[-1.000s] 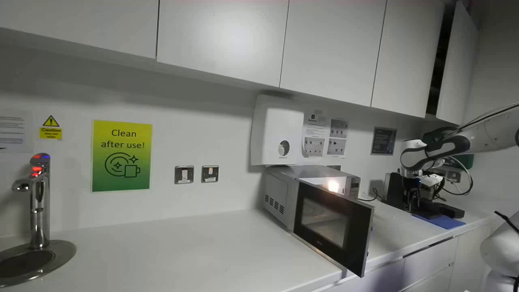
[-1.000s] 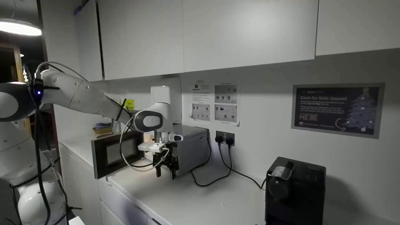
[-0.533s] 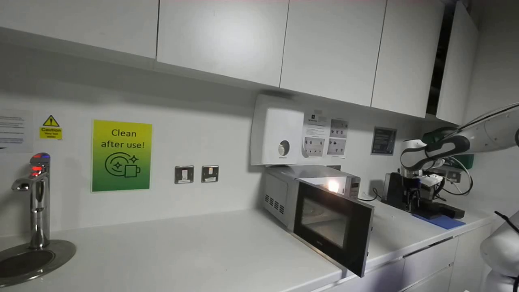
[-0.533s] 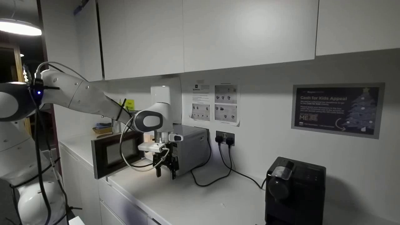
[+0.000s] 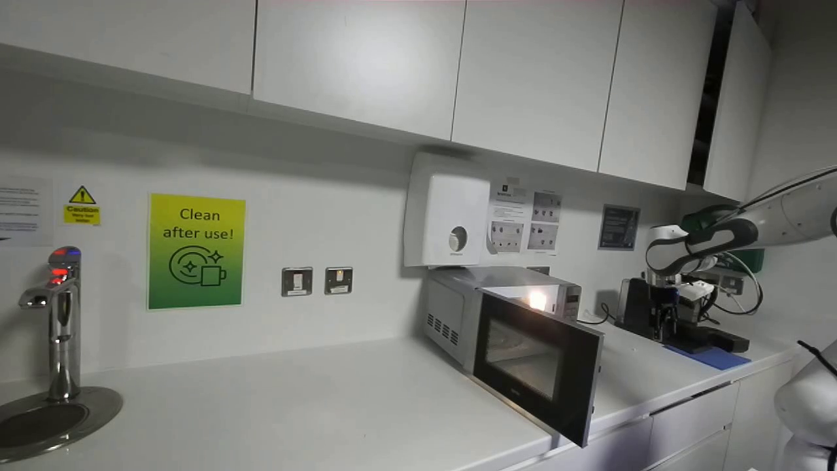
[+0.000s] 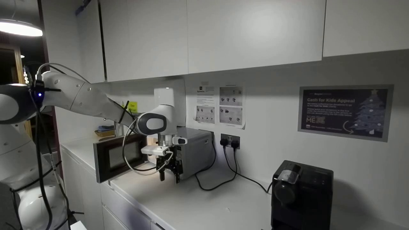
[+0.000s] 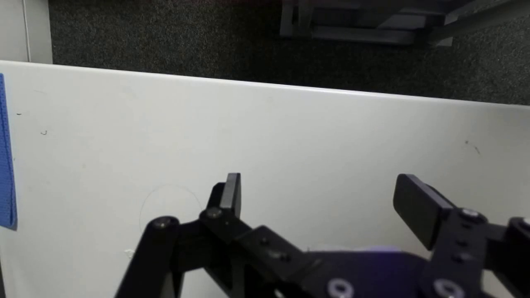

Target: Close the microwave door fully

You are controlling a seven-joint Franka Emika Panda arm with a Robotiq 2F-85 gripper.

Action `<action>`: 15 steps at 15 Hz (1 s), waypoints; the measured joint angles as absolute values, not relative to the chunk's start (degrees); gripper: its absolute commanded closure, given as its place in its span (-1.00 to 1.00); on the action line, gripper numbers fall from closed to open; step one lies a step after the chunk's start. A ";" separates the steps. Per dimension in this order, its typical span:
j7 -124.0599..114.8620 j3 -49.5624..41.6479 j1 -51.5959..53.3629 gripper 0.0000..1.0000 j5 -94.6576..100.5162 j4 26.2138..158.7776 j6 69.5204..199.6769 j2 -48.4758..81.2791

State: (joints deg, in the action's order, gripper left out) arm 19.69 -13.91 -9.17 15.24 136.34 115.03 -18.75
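One door [image 5: 536,366] stands wide open on the microwave [image 5: 458,307], and its free edge pokes out past the front of the table [image 5: 294,405]. I think the job is just at its start, since the jaws hang over the table on the door's inner side, well apart from it. They are spread far apart and have hold of nothing. Next, I guess, the arm [image 6: 86,100] must bring them around the free edge to the outer side, then push the door in all the way until it shuts. A push from the inner side would likely swing it wider. A light [image 5: 537,300] glows in the microwave, but I can't tell what is in there. Far back, a small box [image 6: 105,134] has something blue [image 6: 104,128] in it. Only part of the sink [image 5: 104,405] shows, and its bottom looks dark. One cupboard [image 5: 739,104] is ajar, but too dark inside to see what it holds.
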 measured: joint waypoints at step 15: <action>19.21 -12.75 -8.88 -1.00 14.86 136.38 115.03 -18.75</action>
